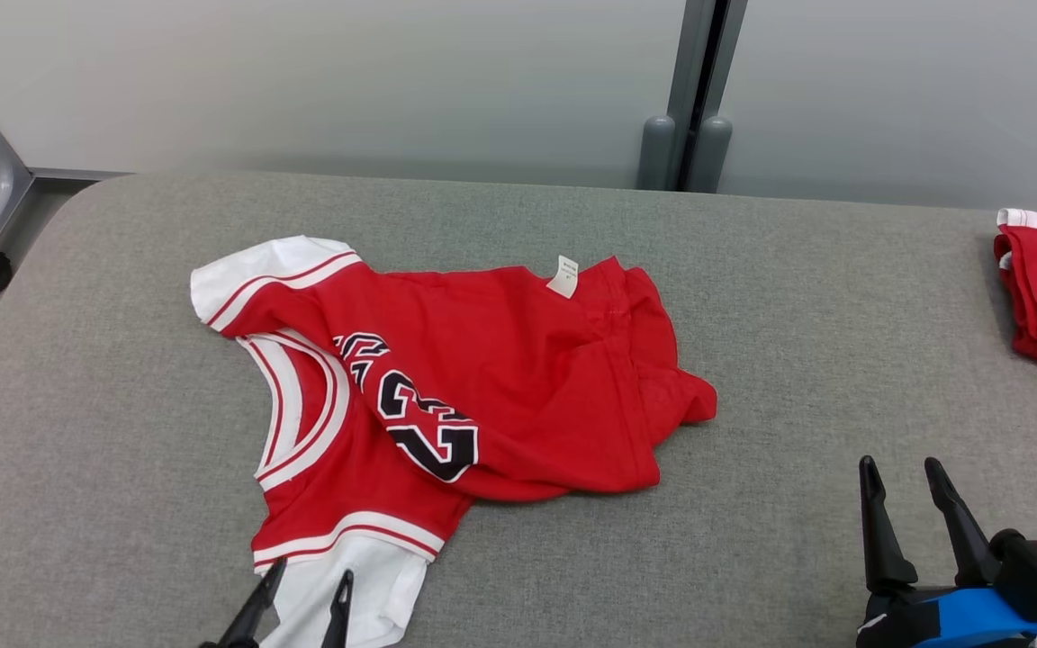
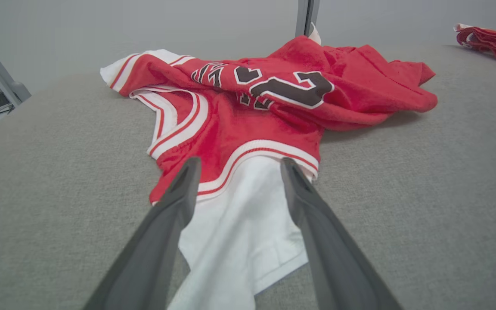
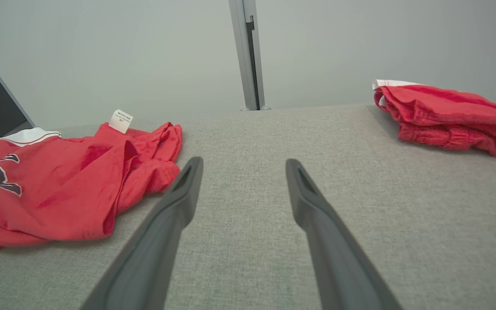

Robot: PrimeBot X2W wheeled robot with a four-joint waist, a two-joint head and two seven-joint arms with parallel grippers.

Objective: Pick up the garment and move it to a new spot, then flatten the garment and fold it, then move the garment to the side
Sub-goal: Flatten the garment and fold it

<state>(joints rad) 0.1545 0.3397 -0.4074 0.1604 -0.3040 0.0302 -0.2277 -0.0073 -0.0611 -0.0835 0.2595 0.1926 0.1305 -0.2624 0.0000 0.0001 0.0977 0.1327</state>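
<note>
While the red jersey [image 1: 518,378] is seen crumpled at the middle of the grey table [image 1: 798,270], the left gripper [image 1: 312,574] is held with fingers apart astride its white sleeve [image 1: 374,585], and the right gripper [image 1: 899,464] is spread wide above the table beside the jersey

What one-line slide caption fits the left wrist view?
Open left tool poised at the white sleeve of a crumpled red jersey on a grey padded table.
</note>
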